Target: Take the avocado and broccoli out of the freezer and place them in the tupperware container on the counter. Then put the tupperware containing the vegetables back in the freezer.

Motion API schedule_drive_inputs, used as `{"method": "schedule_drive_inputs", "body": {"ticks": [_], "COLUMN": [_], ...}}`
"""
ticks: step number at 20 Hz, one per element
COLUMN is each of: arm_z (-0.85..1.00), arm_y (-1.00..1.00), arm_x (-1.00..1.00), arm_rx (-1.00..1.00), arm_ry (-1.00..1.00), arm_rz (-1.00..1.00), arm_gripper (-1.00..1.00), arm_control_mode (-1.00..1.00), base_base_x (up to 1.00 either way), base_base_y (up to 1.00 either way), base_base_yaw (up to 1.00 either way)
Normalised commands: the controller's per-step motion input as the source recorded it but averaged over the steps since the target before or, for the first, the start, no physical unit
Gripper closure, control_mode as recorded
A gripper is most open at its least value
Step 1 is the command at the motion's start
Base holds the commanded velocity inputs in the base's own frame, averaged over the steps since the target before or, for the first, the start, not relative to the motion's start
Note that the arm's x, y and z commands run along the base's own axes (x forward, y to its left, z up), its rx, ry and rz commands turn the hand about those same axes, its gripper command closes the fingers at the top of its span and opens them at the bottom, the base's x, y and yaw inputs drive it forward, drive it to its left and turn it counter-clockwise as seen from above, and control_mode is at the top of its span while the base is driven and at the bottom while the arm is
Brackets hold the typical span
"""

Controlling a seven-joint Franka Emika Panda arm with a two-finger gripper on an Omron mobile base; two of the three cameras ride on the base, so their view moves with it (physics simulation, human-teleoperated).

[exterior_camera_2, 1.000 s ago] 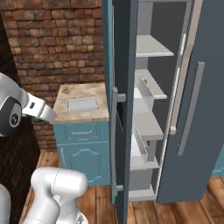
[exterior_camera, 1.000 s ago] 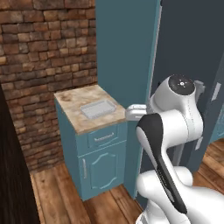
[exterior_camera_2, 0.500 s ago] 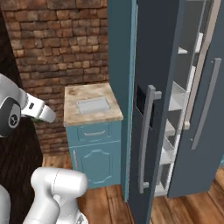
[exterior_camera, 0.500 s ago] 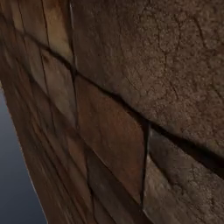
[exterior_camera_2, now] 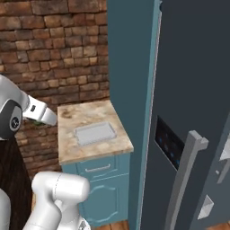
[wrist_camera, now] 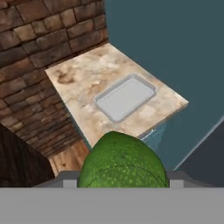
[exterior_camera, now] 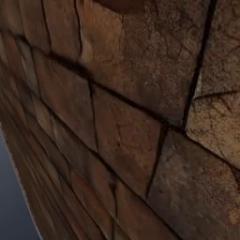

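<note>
A smooth green avocado (wrist_camera: 122,159) with pale speckles sits at the bottom of the hand view, and my gripper (wrist_camera: 122,180) is shut on it. It hangs above and in front of the beige marbled counter (wrist_camera: 78,74). The pale grey tupperware container (wrist_camera: 126,97) lies empty on that counter. From the right base view the hand (exterior_camera_2: 39,113) is left of the counter (exterior_camera_2: 85,117) and the tupperware container (exterior_camera_2: 95,133), with a sliver of the avocado (exterior_camera_2: 40,121) under it. The dark freezer (exterior_camera_2: 193,90) stands to the right. The broccoli is out of view.
A brick wall (exterior_camera_2: 54,49) runs behind the counter, and the brick wall (exterior_camera: 117,117) stands very close in the left base view. A tall teal panel (exterior_camera_2: 130,90) stands between counter and freezer. The freezer's long grey handle (exterior_camera_2: 184,179) juts out at lower right.
The base has moved: the freezer has slid right and closer in the right base view, and the left base view went from counter and arm to close brick. The gripper still holds the avocado.
</note>
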Motion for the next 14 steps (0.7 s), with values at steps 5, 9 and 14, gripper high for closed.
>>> {"method": "schedule_drive_inputs", "body": {"ticks": [5,9,14], "arm_z": [-0.27,-0.84,-0.98], "arm_y": [-0.16,-0.84,-0.5], "arm_x": [0.56,1.0,1.0], "arm_rx": [0.03,0.08,0.07], "arm_ry": [0.07,0.09,0.12], "arm_rz": [-0.09,-0.08,-0.05], "arm_gripper": [1.0,1.0,1.0], "arm_control_mode": [-1.0,-1.0,-1.0], "base_base_x": [0.28,0.0,0.0], "base_base_y": [0.06,0.0,0.0], "base_base_yaw": [-0.08,0.0,0.0]}}
